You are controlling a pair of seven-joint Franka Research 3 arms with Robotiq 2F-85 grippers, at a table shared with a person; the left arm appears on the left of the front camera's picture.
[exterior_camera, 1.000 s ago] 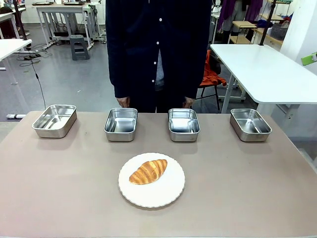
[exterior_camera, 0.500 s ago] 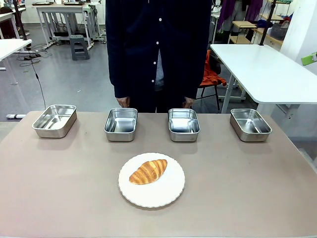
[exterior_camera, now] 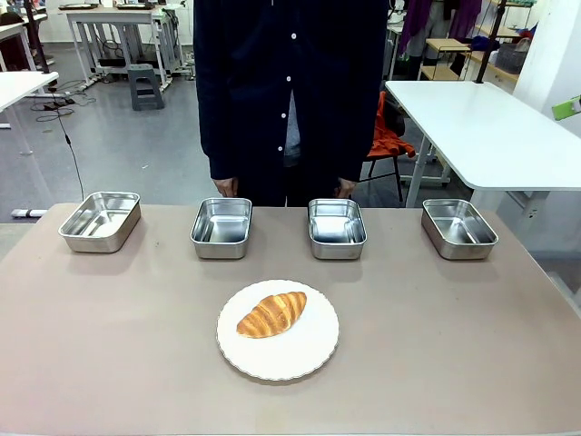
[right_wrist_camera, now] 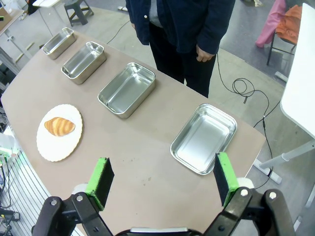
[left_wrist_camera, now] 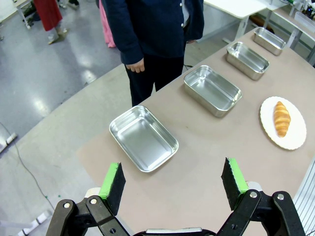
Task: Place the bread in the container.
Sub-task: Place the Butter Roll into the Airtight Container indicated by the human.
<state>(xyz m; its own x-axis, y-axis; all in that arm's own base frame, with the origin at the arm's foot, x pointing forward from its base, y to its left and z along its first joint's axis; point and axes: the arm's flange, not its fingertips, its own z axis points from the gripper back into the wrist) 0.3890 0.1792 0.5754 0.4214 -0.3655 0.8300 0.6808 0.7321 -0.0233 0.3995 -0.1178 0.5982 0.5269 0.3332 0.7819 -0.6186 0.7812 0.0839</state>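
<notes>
The bread (exterior_camera: 272, 313), a golden-brown croissant, lies on a round white scalloped plate (exterior_camera: 309, 350) at the middle of the table; it also appears as bread (left_wrist_camera: 282, 118) and bread (right_wrist_camera: 59, 126) in the wrist views. Several look-alike steel containers stand in a row at the far edge: container (exterior_camera: 101, 220), container (exterior_camera: 222, 227), container (exterior_camera: 336, 227) and container (exterior_camera: 458, 227). My left gripper (left_wrist_camera: 172, 179) hangs open high above the table's left end, over a container (left_wrist_camera: 142, 138). Over the right end my right gripper (right_wrist_camera: 162, 177) is open too, above a container (right_wrist_camera: 204, 138).
A person in a dark buttoned jacket (exterior_camera: 290, 91) stands at the far side, hands (exterior_camera: 225, 187) hanging by the table edge. A white table (exterior_camera: 481, 127) stands to the right, behind. The brown tabletop (exterior_camera: 109, 336) has bare room around the plate.
</notes>
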